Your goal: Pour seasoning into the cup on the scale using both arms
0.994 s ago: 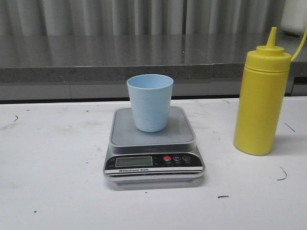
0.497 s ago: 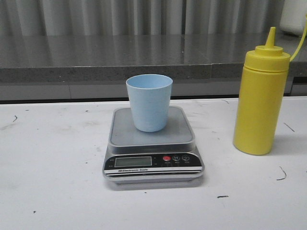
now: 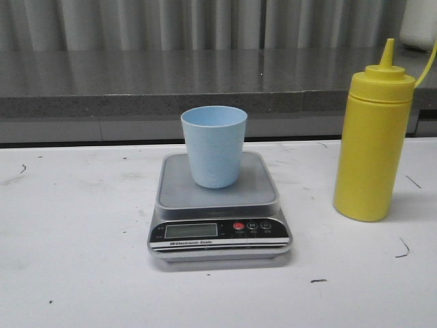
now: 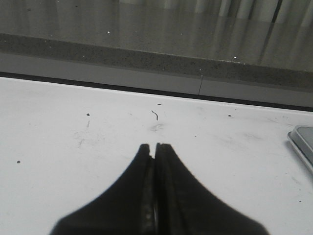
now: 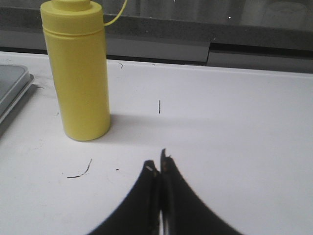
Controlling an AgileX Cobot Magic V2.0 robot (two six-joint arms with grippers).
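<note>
The cup (image 3: pixel 214 145) was set on the scale (image 3: pixel 218 205); the bottle (image 3: pixel 372 137) stood untouched to the right of the scale, both hands closed, empty.

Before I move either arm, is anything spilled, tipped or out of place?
Nothing stands out. The cup stands upright on the scale, the seasoning bottle stands upright on the table to its right, and no spill shows. Both claws, left and right, are shut and empty.
</note>
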